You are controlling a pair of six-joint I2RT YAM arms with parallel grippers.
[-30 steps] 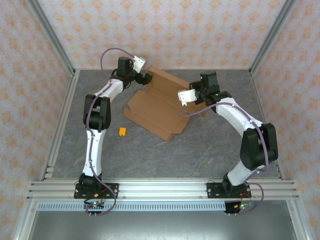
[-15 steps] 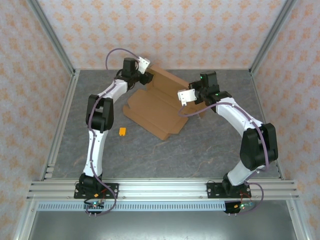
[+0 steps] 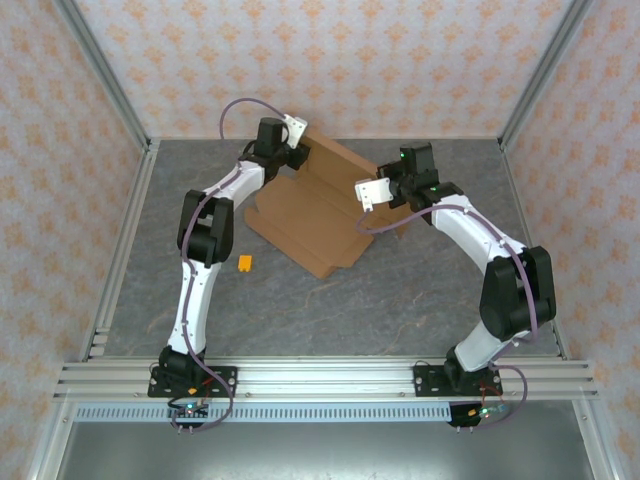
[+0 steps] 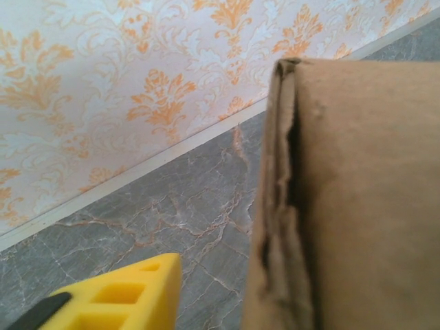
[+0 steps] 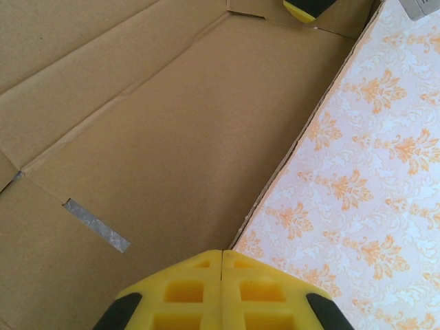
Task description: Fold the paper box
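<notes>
Paper box, a plain brown die-cut cardboard sheet, lies far-centre on the grey marbled table. Its back flap is raised, with the left gripper at it and the right gripper over its right side.

Left wrist: the upright flap's edge stands between parted jaws, and the one yellow finger in sight is clear of the card.

Right wrist: the right gripper is clenched on the raised flap's edge.
</notes>
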